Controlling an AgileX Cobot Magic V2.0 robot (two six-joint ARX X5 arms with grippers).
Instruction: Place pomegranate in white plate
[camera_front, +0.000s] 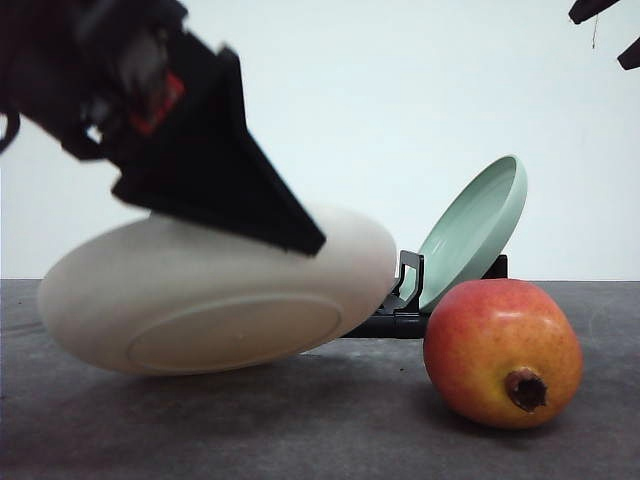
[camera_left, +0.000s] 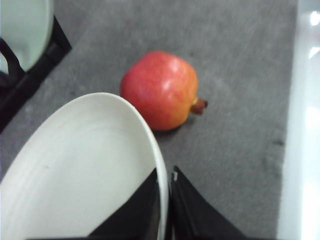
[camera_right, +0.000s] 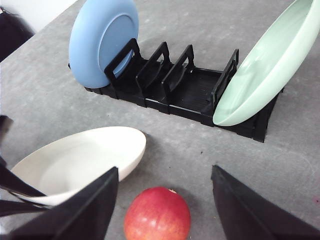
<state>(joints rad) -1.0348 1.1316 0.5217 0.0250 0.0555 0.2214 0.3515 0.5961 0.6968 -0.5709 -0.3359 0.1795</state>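
From the front, the left gripper (camera_front: 290, 235) pinches the white plate (camera_front: 200, 310) by its rim, tilted, its low edge near the counter (camera_front: 330, 420); the pomegranate (camera_front: 503, 352) lies just right of it, calyx toward the camera. The left wrist view shows fruit just beyond the plate's rim. In the right wrist view, the right gripper (camera_right: 165, 210) hangs wide open, the pomegranate between its fingers, so this arm looks better placed.

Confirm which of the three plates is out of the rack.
The white plate, clamped at its rim by the left gripper. The blue plate and pale green plate stand in the black rack.
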